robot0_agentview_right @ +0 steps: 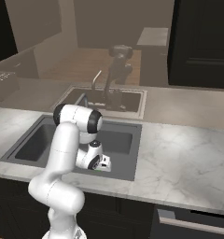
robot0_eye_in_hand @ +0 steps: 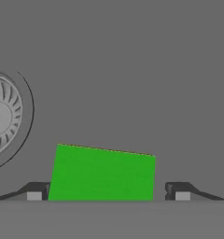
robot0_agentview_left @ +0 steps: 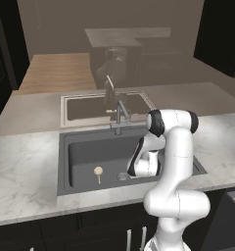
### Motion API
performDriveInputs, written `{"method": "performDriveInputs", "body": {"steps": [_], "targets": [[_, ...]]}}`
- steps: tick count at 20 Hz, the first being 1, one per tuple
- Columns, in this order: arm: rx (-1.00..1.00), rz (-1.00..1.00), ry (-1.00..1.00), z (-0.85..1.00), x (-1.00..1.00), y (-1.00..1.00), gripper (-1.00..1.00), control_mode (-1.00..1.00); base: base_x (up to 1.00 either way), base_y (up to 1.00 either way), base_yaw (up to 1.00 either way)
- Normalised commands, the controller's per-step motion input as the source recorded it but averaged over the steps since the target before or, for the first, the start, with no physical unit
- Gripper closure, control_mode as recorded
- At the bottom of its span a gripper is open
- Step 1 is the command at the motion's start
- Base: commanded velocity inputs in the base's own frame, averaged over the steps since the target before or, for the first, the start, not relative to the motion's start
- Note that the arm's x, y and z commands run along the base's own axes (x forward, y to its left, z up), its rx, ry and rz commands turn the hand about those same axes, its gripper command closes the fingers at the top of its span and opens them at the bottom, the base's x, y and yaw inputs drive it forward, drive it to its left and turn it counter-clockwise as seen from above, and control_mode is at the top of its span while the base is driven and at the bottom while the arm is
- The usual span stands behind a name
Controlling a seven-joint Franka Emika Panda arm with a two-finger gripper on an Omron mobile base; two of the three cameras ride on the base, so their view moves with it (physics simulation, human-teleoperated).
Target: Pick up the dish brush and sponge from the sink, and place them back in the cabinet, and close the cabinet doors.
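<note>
Sponge [robot0_eye_in_hand: 102, 173] lies flat on the sink [robot0_agentview_left: 85, 152] floor beside the drain [robot0_eye_in_hand: 4, 116], framed between the wide-open, empty fingers [robot0_eye_in_hand: 34, 192]. Grasping it is the step in hand; next, lower slightly and close. Dish brush [robot0_agentview_left: 98, 172] waits left.

You've got a bright green sponge [robot0_eye_in_hand: 102, 173] on the dark grey sink [robot0_agentview_left: 85, 154] floor, cream-white dish brush [robot0_agentview_left: 98, 171] lower left, white grey-veined marble counter [robot0_agentview_left: 21, 171], black cabinet [robot0_agentview_right: 202, 42] upper right.
</note>
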Motion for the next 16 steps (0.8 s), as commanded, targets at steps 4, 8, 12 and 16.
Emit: {"method": "performDriveInputs", "body": {"steps": [4, 8, 12, 16], "targets": [[0.00, 0.00, 0.00, -0.02, 0.00, 0.00, -1.00, -1.00, 0.00, 0.00, 0.00], [0.00, 0.00, 0.00, 0.00, 0.00, 0.00, -1.00, -1.00, 0.00, 0.00, 0.00], [0.00, 0.00, 0.00, 0.00, 0.00, 0.00, -1.00, -1.00, 0.00, 0.00, 0.00], [0.00, 0.00, 0.00, 0.00, 0.00, 0.00, -1.00, -1.00, 0.00, 0.00, 0.00]]}}
